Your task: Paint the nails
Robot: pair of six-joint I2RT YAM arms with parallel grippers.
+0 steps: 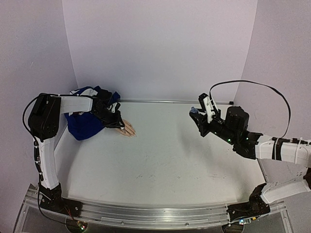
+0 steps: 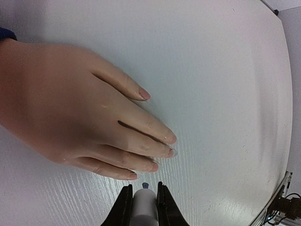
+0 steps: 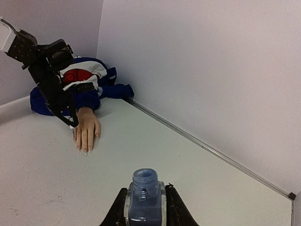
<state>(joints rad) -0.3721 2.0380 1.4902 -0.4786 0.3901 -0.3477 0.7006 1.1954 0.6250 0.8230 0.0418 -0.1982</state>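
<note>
The peach mannequin hand (image 1: pixel 128 129) lies flat on the table and sticks out of a blue, red and white sleeve (image 1: pixel 83 124). In the left wrist view the hand (image 2: pixel 70 117) fills the left side, with its nails (image 2: pixel 172 152) pointing right. My left gripper (image 2: pixel 143 190) is shut on the white brush cap (image 2: pixel 145 209). The cap's blue brush tip (image 2: pixel 145 185) sits just beside the little finger's nail (image 2: pixel 132 176). My right gripper (image 3: pixel 145 189) is shut on the open blue polish bottle (image 3: pixel 145 202) and holds it above the table at the right (image 1: pixel 195 112).
The white table (image 1: pixel 170 165) is walled at the back and sides, with a metal strip (image 3: pixel 202 146) along the back edge. The left arm (image 3: pixel 49 77) hangs over the sleeve (image 3: pixel 80 77). A cable (image 1: pixel 252 85) loops above the right arm.
</note>
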